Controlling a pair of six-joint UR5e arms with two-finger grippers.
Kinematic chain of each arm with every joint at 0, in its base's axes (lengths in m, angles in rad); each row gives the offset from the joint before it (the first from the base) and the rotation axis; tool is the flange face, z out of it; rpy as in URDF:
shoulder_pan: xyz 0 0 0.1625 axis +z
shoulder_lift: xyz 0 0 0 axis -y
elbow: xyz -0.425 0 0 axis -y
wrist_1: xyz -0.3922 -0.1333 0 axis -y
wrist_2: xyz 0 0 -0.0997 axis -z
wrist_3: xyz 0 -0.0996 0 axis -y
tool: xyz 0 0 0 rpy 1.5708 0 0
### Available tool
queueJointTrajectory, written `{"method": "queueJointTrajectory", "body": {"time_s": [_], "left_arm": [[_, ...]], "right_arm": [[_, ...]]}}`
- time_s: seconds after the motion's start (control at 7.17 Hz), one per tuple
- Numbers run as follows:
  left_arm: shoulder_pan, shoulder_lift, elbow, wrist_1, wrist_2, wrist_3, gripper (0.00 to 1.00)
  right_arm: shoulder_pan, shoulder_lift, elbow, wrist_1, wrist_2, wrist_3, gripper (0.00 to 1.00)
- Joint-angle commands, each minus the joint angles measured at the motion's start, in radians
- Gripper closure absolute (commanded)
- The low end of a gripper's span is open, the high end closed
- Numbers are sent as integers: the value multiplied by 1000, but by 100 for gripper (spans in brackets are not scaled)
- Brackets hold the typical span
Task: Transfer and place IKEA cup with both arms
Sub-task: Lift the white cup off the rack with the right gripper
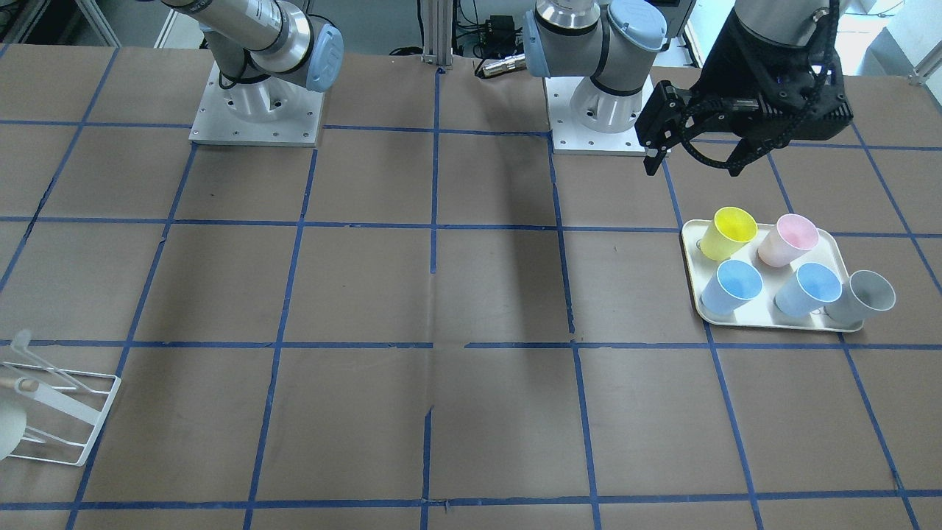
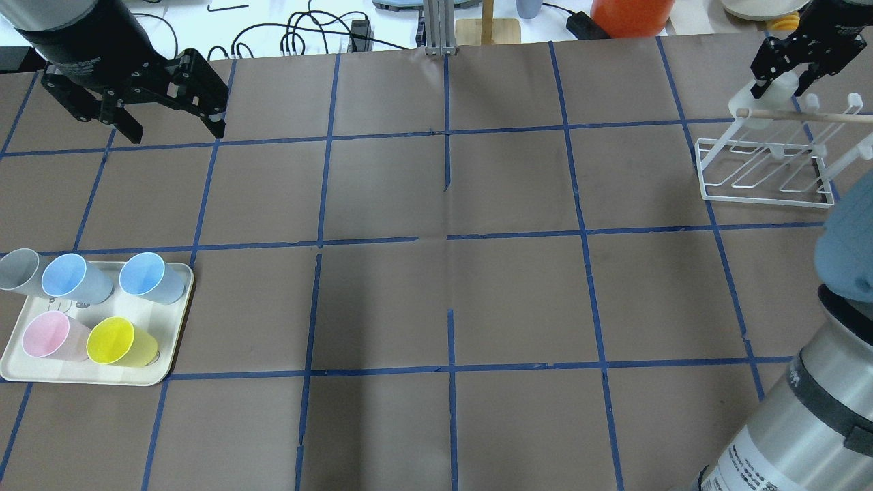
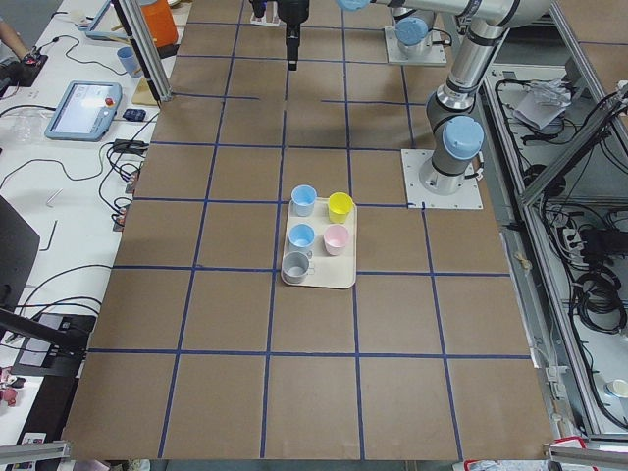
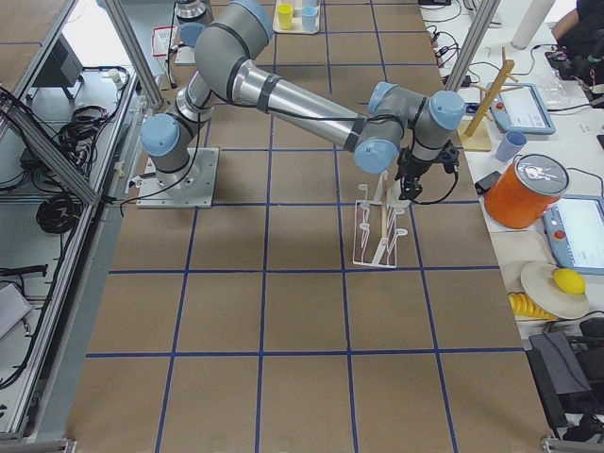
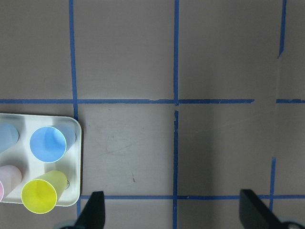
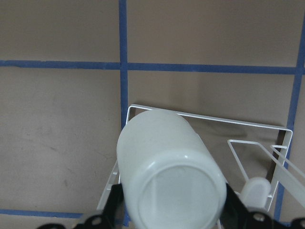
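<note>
While the left gripper [image 2: 172, 127] hangs with its fingers spread wide and nothing between them, the right gripper [image 2: 791, 71] is clamped on the white cup [image 2: 762, 99] at the table's far right corner in the overhead view. The fingers pinch the cup near its base. From the right wrist view that base faces the camera, sitting between the two black fingers [image 6: 106, 211], and the body [image 6: 164, 162] widens away from them, so the mouth points down and away from the gripper. The cup hangs tilted over one corner of the white wire rack [image 2: 764, 194], just above the wire frame [image 6: 209, 119], with a white peg [image 6: 257, 191] close beside it. Whether the cup's rim touches the rack cannot be told. A thin wooden rod [image 2: 808, 116] crosses the rack's top, just beside the cup in the overhead view. From the right side view the near arm reaches out long to the rack [image 4: 376, 241], its gripper [image 4: 412, 184] above the rack's far end.

The left gripper [image 1: 692, 160] sits above the table well apart from the cup, near a cream tray [image 2: 102, 378]. On the tray stand a yellow cup [image 2: 112, 341], a pink cup [image 2: 44, 334] and two blue cups [image 2: 143, 276], and a grey cup [image 2: 17, 269] stands at its edge. The left wrist view shows its fingers [image 5: 93, 212] parted over bare brown table beside the tray [image 5: 76, 143].
</note>
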Motion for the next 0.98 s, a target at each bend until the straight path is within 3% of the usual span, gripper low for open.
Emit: {"method": "queueJointTrajectory", "body": {"time_s": [0.0, 0.84], "left_arm": [[0, 0, 0, 0, 0, 1, 0], [1, -1, 11, 2, -3, 1, 0]], "right_arm": [[0, -2, -52, 65, -32, 0, 48], [2, -75, -53, 122, -32, 0, 48]]}}
